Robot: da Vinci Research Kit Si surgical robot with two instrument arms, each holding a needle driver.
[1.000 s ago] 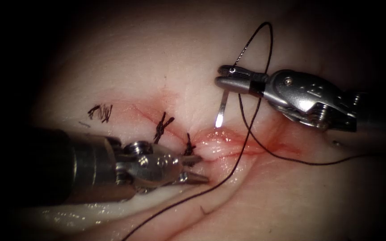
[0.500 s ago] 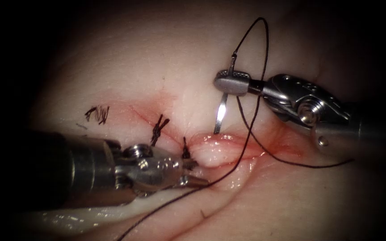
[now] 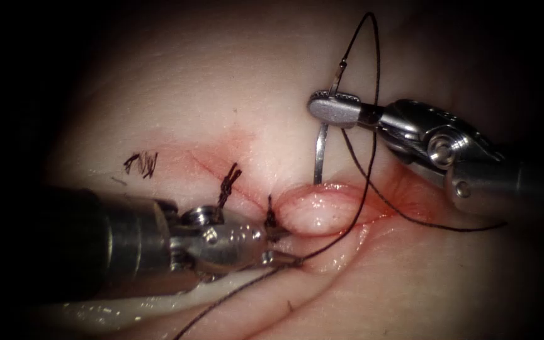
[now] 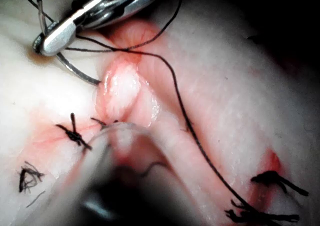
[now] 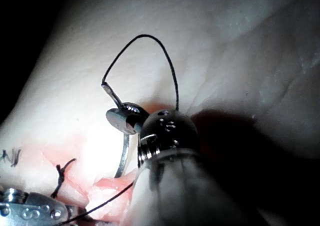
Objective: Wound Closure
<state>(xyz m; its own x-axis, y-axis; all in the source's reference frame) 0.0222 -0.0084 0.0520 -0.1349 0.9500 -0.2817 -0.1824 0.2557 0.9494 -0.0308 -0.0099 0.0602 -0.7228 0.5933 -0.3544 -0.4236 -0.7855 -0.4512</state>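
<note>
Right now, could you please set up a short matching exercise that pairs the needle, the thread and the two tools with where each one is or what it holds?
Things:
1. right tool
2. left tool
3. needle
4. thread

States:
A. arches above the right tool from the needle's rear end
B. jaws shut on the needle near its rear end
C. tip at the upper lip of the cut, shaft standing steeply
D. jaws at the lower lip of the cut, where the tissue bulges

Pairs: 1-B, 2-D, 3-C, 4-A
</note>
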